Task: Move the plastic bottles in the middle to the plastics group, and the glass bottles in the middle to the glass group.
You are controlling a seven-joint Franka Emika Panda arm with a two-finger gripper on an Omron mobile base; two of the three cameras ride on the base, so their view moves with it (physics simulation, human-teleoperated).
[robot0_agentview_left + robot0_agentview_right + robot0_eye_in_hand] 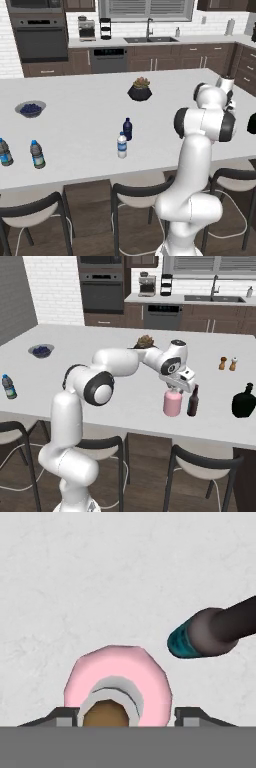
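White counter (125, 406) runs bare ahead. Your gripper (176, 387) sits straight over the pink bottle (172, 403), jaws apart at either side of its upright neck. The dark brown bottle (193, 401) stands just beside at 3 o'clock; the counter's front edge is near.

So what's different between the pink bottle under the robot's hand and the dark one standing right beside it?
The pink bottle is squat and wide with a short neck; the dark brown bottle is slim with a long narrow neck. The pink one is pale and bright, the brown one nearly black. The gripper sits over the pink bottle's neck, while the brown one stands free. Both stand upright, close together on the white counter.
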